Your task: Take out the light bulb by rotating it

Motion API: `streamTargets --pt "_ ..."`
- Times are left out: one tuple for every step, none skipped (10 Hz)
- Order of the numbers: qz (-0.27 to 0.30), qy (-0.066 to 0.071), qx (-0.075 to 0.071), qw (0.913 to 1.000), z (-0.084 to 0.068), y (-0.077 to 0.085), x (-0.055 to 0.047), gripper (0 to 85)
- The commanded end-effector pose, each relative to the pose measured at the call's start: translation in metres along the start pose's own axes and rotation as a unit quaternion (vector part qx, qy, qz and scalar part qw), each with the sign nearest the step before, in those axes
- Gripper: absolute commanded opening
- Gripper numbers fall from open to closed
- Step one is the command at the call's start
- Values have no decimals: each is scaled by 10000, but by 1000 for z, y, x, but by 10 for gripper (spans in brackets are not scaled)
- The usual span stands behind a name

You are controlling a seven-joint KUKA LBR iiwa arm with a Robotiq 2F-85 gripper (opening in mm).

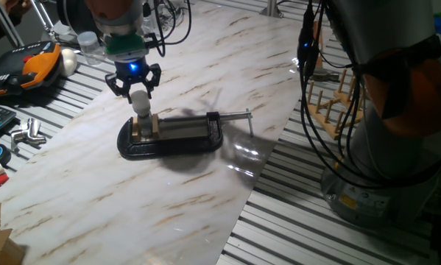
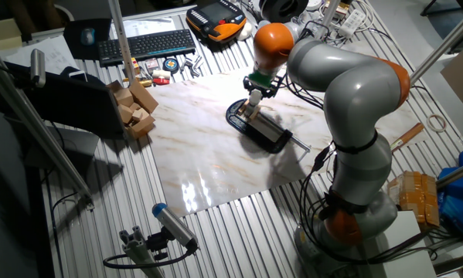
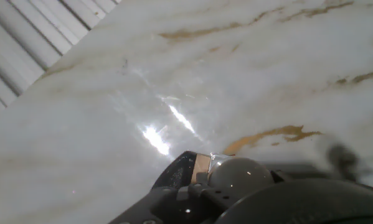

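My gripper (image 1: 137, 82) sits right over the light bulb (image 1: 140, 100), fingers (image 1: 154, 76) down on either side of the white globe. Looks like they're around it, but I can't tell whether they're actually pinching or just spread beside it; no view shows contact clearly.

The bulb stands upright, its base down between two small wooden blocks (image 1: 154, 124) clamped in a black vise (image 1: 172, 136). The vise lies on the marbled desk (image 1: 227, 66), roughly mid-board, w/ its silver screw handle (image 1: 238, 115) sticking out on the side away from the bulb.

In the other fixed view my arm (image 2: 347, 85) reaches over from the right, orange joint above the vise (image 2: 263, 131), gripper (image 2: 256, 86) pointing down at the bulb end. The bulb itself is too small there to make out well.

Hand view: the bulb's round frosted top (image 3: 239, 174) is at the bottom edge, just in front of my dark hand parts, w/ a sliver of wood block (image 3: 202, 165) and the vise's black edge (image 3: 177, 177) beside it. Beyond that, bare marble w/ glare spots.

Off the marble slab: an orange-and-black pendant (image 1: 29, 66) and a plain white ball (image 1: 69, 60) at the far left of one fixed view, a keyboard (image 2: 146, 45) and some wood blocks (image 2: 134, 108) in the other fixed view.
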State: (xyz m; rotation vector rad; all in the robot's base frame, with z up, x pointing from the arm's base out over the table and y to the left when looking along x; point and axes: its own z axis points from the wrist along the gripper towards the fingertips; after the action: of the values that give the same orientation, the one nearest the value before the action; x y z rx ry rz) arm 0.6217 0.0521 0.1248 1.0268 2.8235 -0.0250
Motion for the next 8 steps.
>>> streamTargets --pt "-655 28 -66 9978 0 0 0 0" --pt "-920 52 -76 9957 0 0 0 0" --pt "-1178 90 -69 9930 0 0 0 0" --pt "-1520 107 -60 9883 0 0 1 0" --pt "-1741 129 -41 9846 0 0 1 0" --pt "-2011 151 -40 9794 0 0 0 0" --pt "-2311 184 -27 9728 0 0 0 0" --pt "-2473 218 -31 9687 1 0 1 0"
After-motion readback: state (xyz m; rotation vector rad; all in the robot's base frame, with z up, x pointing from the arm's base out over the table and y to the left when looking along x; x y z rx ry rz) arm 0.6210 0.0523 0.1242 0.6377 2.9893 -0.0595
